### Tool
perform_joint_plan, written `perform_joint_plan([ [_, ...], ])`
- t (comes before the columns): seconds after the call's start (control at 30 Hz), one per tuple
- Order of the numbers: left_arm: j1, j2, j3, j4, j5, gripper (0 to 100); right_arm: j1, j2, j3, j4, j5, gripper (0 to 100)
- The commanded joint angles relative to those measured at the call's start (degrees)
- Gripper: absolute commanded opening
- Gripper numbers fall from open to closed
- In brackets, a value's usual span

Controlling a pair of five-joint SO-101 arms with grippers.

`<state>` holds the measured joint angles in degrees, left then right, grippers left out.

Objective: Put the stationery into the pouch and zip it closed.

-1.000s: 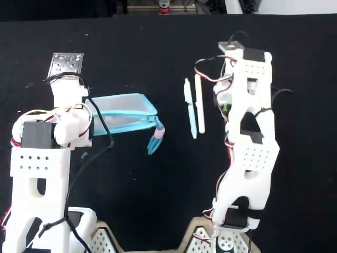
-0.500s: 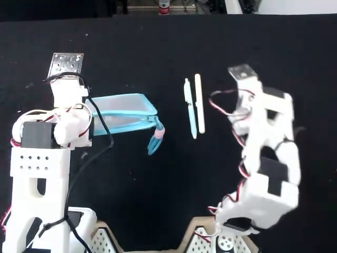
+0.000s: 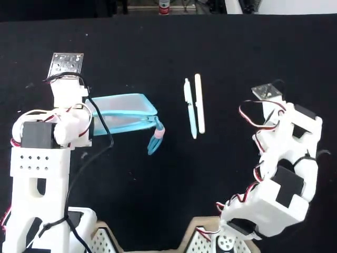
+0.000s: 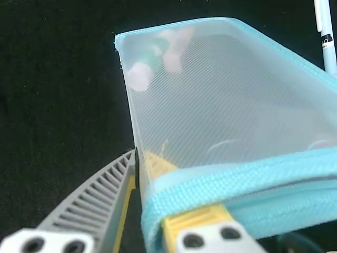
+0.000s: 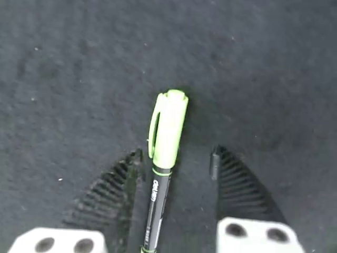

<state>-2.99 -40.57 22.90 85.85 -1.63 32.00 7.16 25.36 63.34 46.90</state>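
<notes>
— Turquoise mesh pouch (image 3: pixel 124 112): where does it lie?
— On the black table (image 3: pixel 158 47), left of the middle, just right of the left arm (image 3: pixel 39 153). Its zip edge faces near, with a pink and blue tassel (image 3: pixel 155 138) at the right end. Pale things show through the mesh in the left wrist view, too blurred to name.
— And the left gripper (image 4: pixel 136 158)?
— Clamped on the pouch's left end, with 1 grey ribbed finger (image 4: pixel 100 195) on one side of the mesh wall and the yellow-padded one on the other.
— The stationery?
— 2 pens lie side by side at the middle of the table, right of the pouch and apart from it: a pale blue pen (image 3: pixel 190 108) and a white pen (image 3: pixel 199 109), both running near to far.
— The right gripper (image 5: pixel 176 154)?
— About half open, low over the table. A black pen with a green cap (image 5: pixel 167 126) lies flat between its fingers, not pinched.
</notes>
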Motion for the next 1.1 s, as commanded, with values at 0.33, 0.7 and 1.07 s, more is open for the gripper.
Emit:
perform_joint_plan([
  [0.33, -0.04, 0.09, 0.31, 0.62, 0.09, 3, -2.99, 4.09, 1.71, -6.51, -0.79, 21.1],
  [0.7, -0.04, 0.09, 0.31, 0.44, 0.09, 3, 0.79, -4.18, 2.42, -4.84, -1.14, 1.1],
  [1.07, -0.04, 0.09, 0.31, 0.53, 0.09, 3, -10.20, -39.78, 7.87, 9.49, -8.18, 1.1],
])
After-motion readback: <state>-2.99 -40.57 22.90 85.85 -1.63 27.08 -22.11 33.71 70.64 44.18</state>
